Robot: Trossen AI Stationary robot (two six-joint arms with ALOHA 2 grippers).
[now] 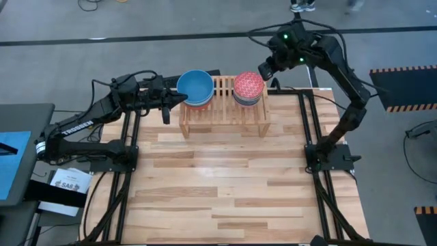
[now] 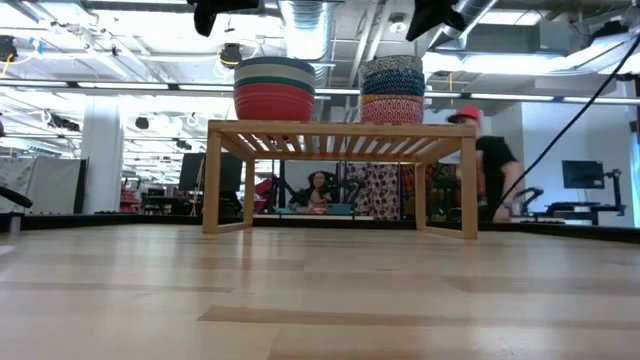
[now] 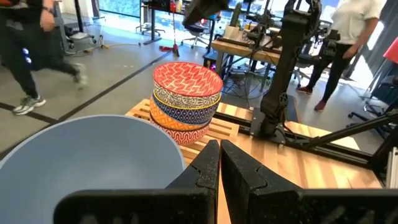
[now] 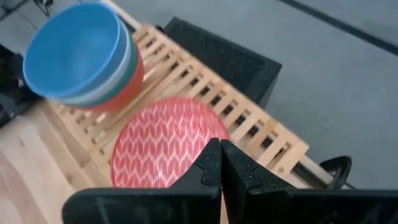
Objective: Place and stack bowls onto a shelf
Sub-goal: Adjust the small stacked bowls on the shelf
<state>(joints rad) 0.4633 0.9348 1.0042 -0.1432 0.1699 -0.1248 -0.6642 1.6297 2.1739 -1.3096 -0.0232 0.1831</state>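
Two stacks of bowls stand on the slatted wooden shelf at the table's far edge. The left stack has a plain blue bowl on top, over teal and red ones. The right stack is patterned, with a red zigzag bowl on top. My left gripper is shut and sits beside the blue bowl's rim, at the stack's left side. My right gripper is shut and hovers above the far right side of the patterned stack. In the low view both grippers are above the stacks.
The plank tabletop spreads out on the near side of the shelf. A black block lies just behind the shelf. The right arm's base stands at the table's right edge. People move in the room beyond.
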